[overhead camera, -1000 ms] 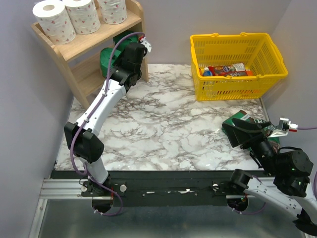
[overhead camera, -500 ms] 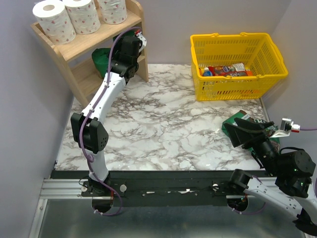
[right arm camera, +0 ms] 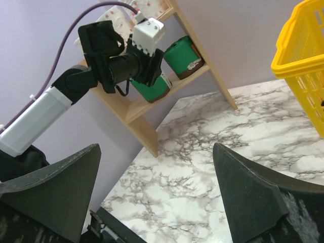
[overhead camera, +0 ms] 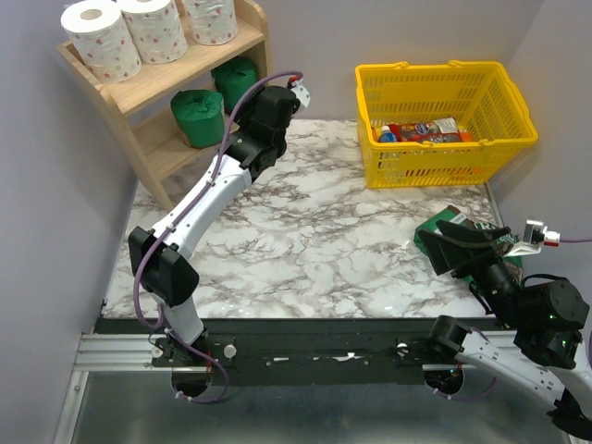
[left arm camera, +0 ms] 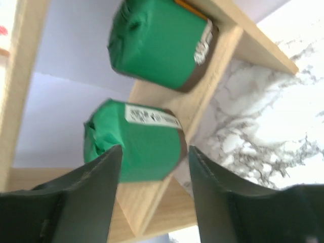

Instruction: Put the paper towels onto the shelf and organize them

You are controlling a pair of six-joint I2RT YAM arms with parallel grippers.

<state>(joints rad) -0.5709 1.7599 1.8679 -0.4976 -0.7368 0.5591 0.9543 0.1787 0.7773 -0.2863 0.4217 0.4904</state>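
With the left end effector (left arm camera: 154, 157) hanging just outside the open front of the shelf (overhead camera: 165, 76), its fingers spread and nothing between them, the step in hand reads as the end of a placement on the lower tier. Three white spotted paper towel rolls (overhead camera: 153, 28) stand in a row on the shelf's top tier. Two dark green rolls sit on its lower tier, one towards the back (overhead camera: 233, 76) and one nearer the front (overhead camera: 197, 117), close together but, as far as the left wrist view shows, not touching.

That makes five rolls on the shelf. A third green roll lies on the bench under the right end effector.

The right end effector (right arm camera: 156, 149) is well away from the shelf, at the opposite near corner of the marble bench (overhead camera: 305, 240). Its fingers are wide apart and empty, and it hovers by that third green roll (overhead camera: 442, 223). The yellow mesh basket (overhead camera: 435, 153) across from the shelf holds only snack packets, as far as can be seen.

The next move, I judge, calls for picking up the third green roll. It would then go on the bare stretch of the lower tier beside the front green roll, brought in level so it nudges neither neighbour
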